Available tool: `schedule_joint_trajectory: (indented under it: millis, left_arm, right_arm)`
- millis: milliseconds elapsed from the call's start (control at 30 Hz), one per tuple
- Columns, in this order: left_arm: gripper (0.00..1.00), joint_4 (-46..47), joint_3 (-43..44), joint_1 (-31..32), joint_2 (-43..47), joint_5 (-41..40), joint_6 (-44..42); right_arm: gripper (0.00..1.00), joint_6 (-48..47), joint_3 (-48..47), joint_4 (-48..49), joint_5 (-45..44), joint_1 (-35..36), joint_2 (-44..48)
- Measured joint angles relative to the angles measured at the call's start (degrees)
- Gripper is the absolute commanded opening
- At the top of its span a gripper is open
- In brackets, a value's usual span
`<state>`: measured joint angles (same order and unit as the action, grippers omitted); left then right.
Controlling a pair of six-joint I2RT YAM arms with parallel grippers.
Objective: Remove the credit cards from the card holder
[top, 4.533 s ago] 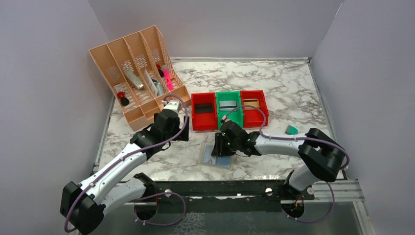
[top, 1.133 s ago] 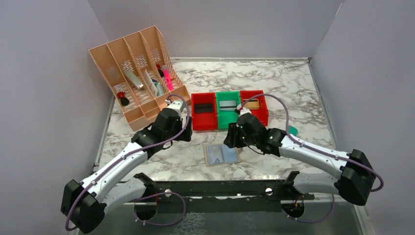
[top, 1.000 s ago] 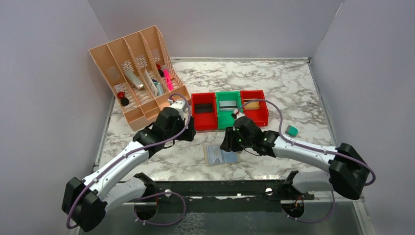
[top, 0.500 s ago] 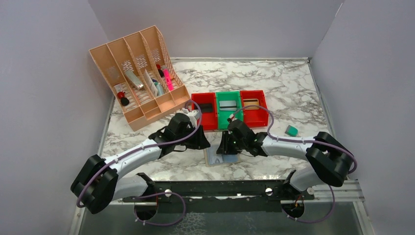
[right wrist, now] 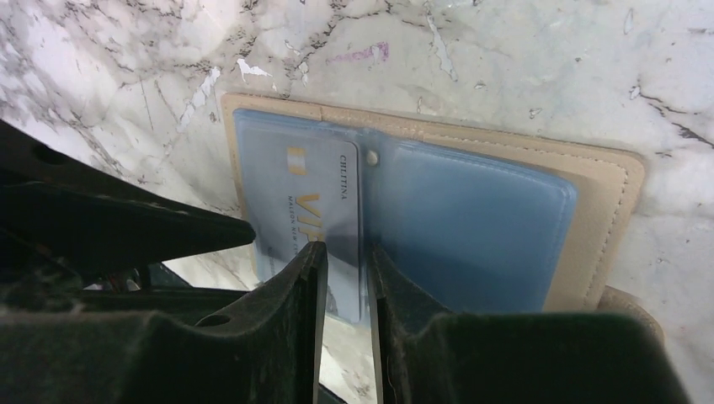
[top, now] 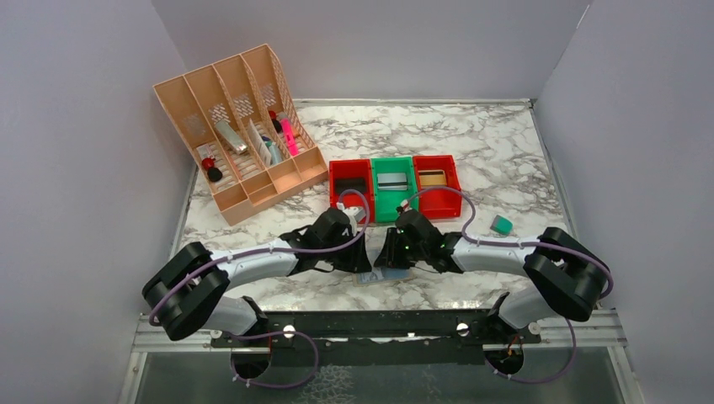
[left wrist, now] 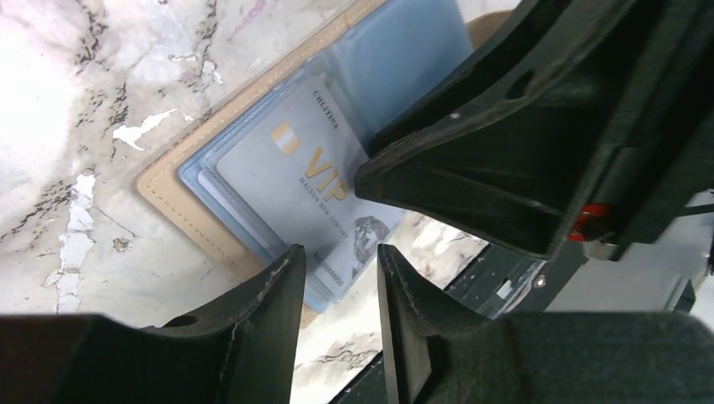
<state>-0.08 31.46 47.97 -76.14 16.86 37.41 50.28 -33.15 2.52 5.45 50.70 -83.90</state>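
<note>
The card holder [right wrist: 606, 194] lies open and flat on the marble near the table's front edge, tan rim outside and blue-grey pockets inside. A pale VIP credit card [right wrist: 303, 202] lies within its left half. In the top view both grippers cover most of the card holder [top: 380, 274]. My right gripper [right wrist: 341, 252] hovers low over the card's right edge, jaws a narrow gap apart, nothing pinched. My left gripper [left wrist: 337, 278] is open at the holder's front left corner, marble showing between its fingers. The two grippers nearly meet: left [top: 364, 259], right [top: 385, 255].
Behind the holder stand a red bin [top: 350, 192], a green bin [top: 392, 187] and another red bin [top: 436, 183]. A peach desk organiser [top: 240, 135] fills the back left. A small teal object [top: 502, 224] lies at the right. The black front rail [top: 379, 324] runs just below the holder.
My left arm has swung right and down to the card holder and its jaws have narrowed. My right gripper is still low over the holder's middle and its jaws have narrowed too.
</note>
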Motion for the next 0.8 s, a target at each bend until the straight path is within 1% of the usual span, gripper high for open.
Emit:
schedule_joint_trajectory:
  millis: [100,267,333,467,667,800]
  left_arm:
    - [0.33,0.00,0.00,0.94,-1.86,-1.27,0.33]
    - [0.31,0.00,0.00,1.84,-2.60,-3.93,1.14]
    - [0.30,0.00,0.00,2.05,-2.60,-4.61,1.40]
    - [0.24,-0.15,-0.09,2.16,-2.58,-5.16,1.81]
    - [0.20,-0.20,-0.35,2.32,-2.56,-6.08,2.01]
    - [0.20,-0.20,-0.37,2.40,-2.56,-6.80,2.05]
  right_arm:
    - [0.29,1.36,0.83,1.60,0.13,-0.20,0.00]
    - [0.29,3.30,1.88,3.37,0.55,-0.57,0.07]
    - [0.27,3.74,2.29,4.09,0.92,-0.79,0.13]
    - [0.17,4.09,3.10,5.27,2.05,-1.25,0.24]
    - [0.01,4.33,4.48,6.62,3.10,-2.12,0.63]
    - [0.01,4.33,5.11,6.95,4.94,-3.74,0.96]
